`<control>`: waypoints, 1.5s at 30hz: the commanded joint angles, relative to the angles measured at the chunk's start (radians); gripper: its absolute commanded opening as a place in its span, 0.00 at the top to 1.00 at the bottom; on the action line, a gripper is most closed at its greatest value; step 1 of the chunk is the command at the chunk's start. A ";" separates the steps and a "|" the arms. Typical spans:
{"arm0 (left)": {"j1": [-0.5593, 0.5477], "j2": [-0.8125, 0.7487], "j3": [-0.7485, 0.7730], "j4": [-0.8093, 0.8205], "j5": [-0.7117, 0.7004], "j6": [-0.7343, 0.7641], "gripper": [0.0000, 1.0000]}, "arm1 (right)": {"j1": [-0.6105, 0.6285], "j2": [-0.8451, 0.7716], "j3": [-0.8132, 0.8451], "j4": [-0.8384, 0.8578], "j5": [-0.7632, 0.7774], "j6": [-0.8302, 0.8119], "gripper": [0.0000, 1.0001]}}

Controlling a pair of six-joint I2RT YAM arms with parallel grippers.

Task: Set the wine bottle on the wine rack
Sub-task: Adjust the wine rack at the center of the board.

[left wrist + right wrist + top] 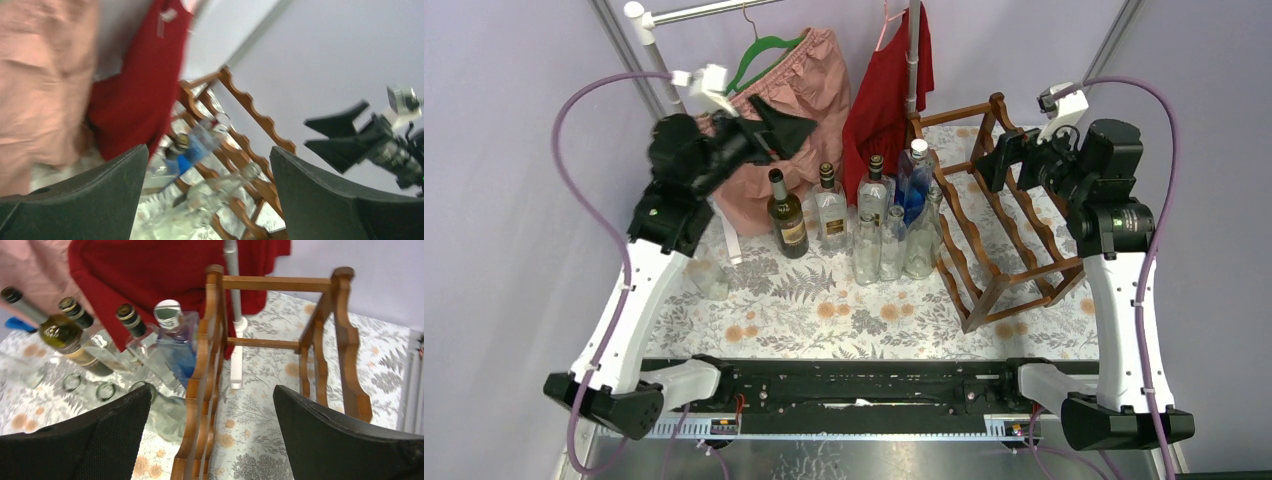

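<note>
Hovering wide open on both sides above the surface (824, 310).
Shows the rack (1004, 220) standing at the right of the surface, just beside a cluster of bottles (889, 235). Holds nothing in the left hand (786, 125), spread apart in mid-air, nor in the right hand (1007, 158), spread apart above the rack. Leaves the wine bottle (787, 215) upright at the cluster's left end, apart from the rack.

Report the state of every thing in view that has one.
wine rack, upright, empty
dark wine bottle, standing, not racked
blue bottle, standing, capped
clear bottles, standing beside the rack
left tool, open, empty
right tool, open, empty
red garment, hanging
pink garment, hanging
</note>
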 commanded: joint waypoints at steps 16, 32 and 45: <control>-0.468 0.011 -0.002 0.000 -0.411 0.401 0.01 | 0.066 0.206 0.324 -0.642 -0.186 -0.530 0.00; -0.468 -0.023 -0.060 0.044 -0.448 0.382 0.01 | 0.272 0.170 0.050 -0.566 0.251 -0.439 0.04; -0.468 0.012 -0.038 0.051 -0.422 0.393 0.01 | 0.272 0.106 -0.036 -0.527 0.379 -0.398 0.61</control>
